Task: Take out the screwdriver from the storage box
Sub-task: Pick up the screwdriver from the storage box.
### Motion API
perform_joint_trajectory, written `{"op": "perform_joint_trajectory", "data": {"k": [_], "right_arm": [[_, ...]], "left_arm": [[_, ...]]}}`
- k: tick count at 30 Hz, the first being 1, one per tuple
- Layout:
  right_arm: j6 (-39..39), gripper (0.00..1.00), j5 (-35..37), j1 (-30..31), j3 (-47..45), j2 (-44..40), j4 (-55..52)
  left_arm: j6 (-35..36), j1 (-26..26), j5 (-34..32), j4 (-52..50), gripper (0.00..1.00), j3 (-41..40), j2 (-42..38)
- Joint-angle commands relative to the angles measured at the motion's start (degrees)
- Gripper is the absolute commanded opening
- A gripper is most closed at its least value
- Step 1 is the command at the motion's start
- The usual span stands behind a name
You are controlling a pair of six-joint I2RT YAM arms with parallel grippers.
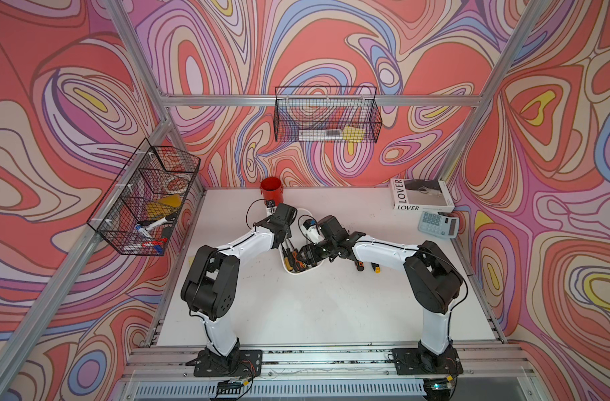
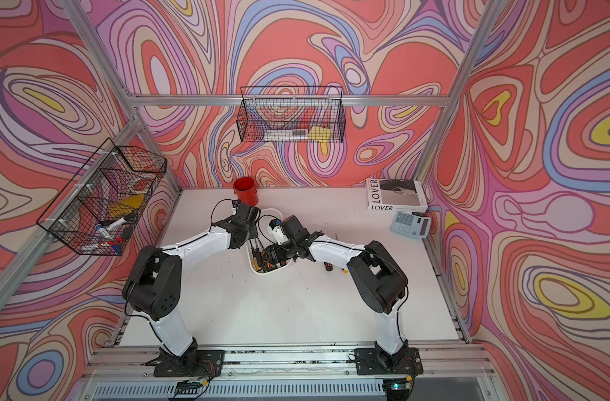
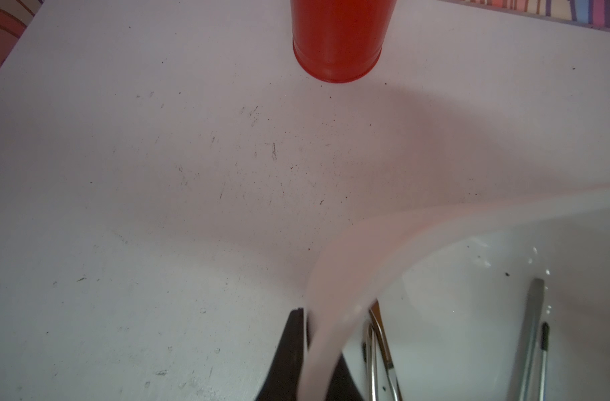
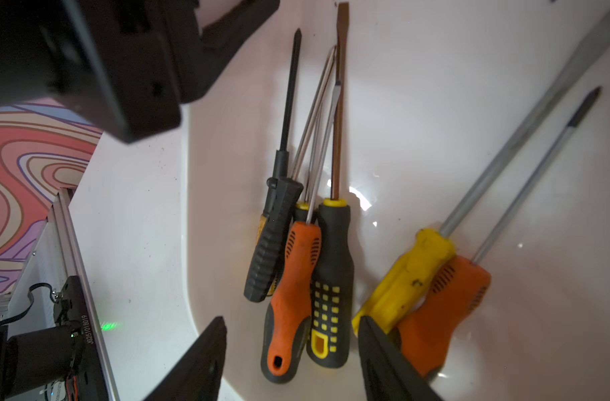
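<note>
Left gripper (image 3: 317, 347) was clamped on the storage box (image 3: 348, 264) rim, bottom centre of the left wrist frame. One black finger (image 3: 291, 343) sat outside the wall and the other inside, with the rim pinched between them. In both top views I had the box mid-frame on the white table (image 1: 331, 312), just below the red cup (image 1: 271, 194).

Right gripper (image 4: 293, 323) was low in the right wrist frame, down inside the box with its fingers spread. The gap between them straddled two handle butts, the orange-and-black screwdriver (image 4: 291, 277) and the black-and-yellow screwdriver (image 4: 331, 270), lying side by side on the box floor. Neither was gripped.
- The finger at lower left stood clear of the orange handle.
- The finger at lower right was just beside the black-and-yellow handle. It overlapped the butt of the yellow-handled screwdriver (image 4: 407, 274); I couldn't tell if they touched.

A black-handled screwdriver (image 4: 268, 250) leaned against the orange-and-black one on its left. An orange-handled screwdriver (image 4: 445, 305) lay at lower right, against the yellow one. All shafts pointed toward the top of the frame.

A dark-handled tool (image 1: 359, 266) lay on the table right of the box, under the right arm. It was too small to identify.
</note>
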Motion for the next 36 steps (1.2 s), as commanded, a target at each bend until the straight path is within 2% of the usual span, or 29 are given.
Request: {"op": "perform_joint_trajectory", "data": {"k": [1, 19, 20, 23, 25, 27, 30, 36], "right_arm": [[0.4, 0.61, 0.9, 0.8, 3.0, 1.9, -0.9], [-0.3, 0.57, 3.5, 2.6, 11.3, 9.7, -10.3], [-0.5, 0.56, 3.7, 2.9, 11.7, 10.0, -11.3], [-0.6, 0.40, 4.1, 3.1, 12.2, 10.4, -12.9], [-0.7, 0.38, 3.9, 3.1, 12.3, 10.9, -13.3], [-0.7, 0.41, 3.8, 3.1, 13.0, 11.8, -14.1], [-0.8, 0.54, 3.4, 3.1, 14.1, 12.7, -15.6], [-0.6, 0.55, 2.8, 3.1, 15.1, 13.3, -17.5]], "left_arm": [[0.5, 0.0, -1.3, -1.3, 0.00, 0.6, 0.4], [1.4, 0.1, -1.5, -1.1, 0.00, 0.9, 0.5], [1.5, 0.1, -1.6, -1.2, 0.00, 1.0, 0.6], [1.6, 0.0, -1.7, -1.2, 0.00, 0.9, 0.4], [1.7, 0.1, -1.7, -1.2, 0.00, 1.0, 0.5], [1.5, 0.0, -1.6, -1.2, 0.00, 1.0, 0.5], [1.6, 0.1, -1.6, -1.3, 0.00, 0.9, 0.3], [1.5, 0.0, -2.0, -1.4, 0.00, 0.6, 0.1]]}}
